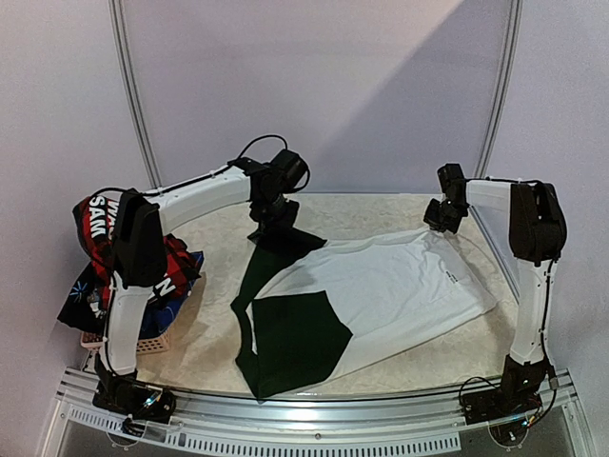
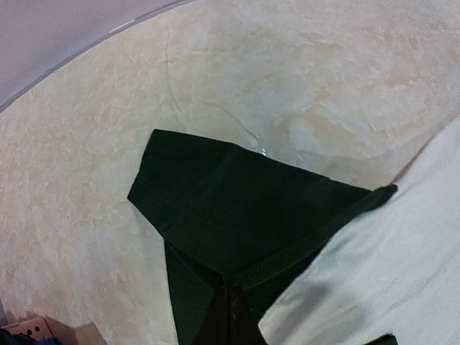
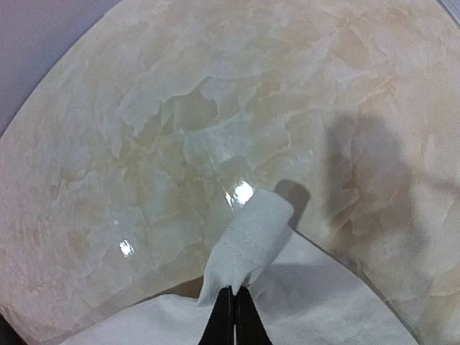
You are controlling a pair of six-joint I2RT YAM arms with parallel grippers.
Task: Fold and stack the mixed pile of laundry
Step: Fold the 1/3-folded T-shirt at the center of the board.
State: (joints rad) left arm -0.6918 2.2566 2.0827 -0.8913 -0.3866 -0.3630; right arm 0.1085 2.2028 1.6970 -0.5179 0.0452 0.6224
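A white T-shirt (image 1: 390, 286) with dark green sleeves lies spread on the marbled table. My left gripper (image 1: 271, 228) is shut on its far dark green sleeve (image 2: 237, 215), which fans out past the closed jaws. My right gripper (image 1: 440, 217) is shut on the shirt's white hem corner (image 3: 248, 241), which stands up in a small fold above the jaws. The other green sleeve (image 1: 290, 343) lies flat near the front edge. The rest of the mixed laundry pile (image 1: 105, 257), red-black plaid with white letters on top, is heaped at the left.
A small pinkish woven basket (image 1: 143, 341) sits under the heap at the table's left edge. Straight metal rails (image 1: 133, 105) rise at the table's back corners. A metal rail (image 1: 314, 400) runs along the front edge between the arm bases.
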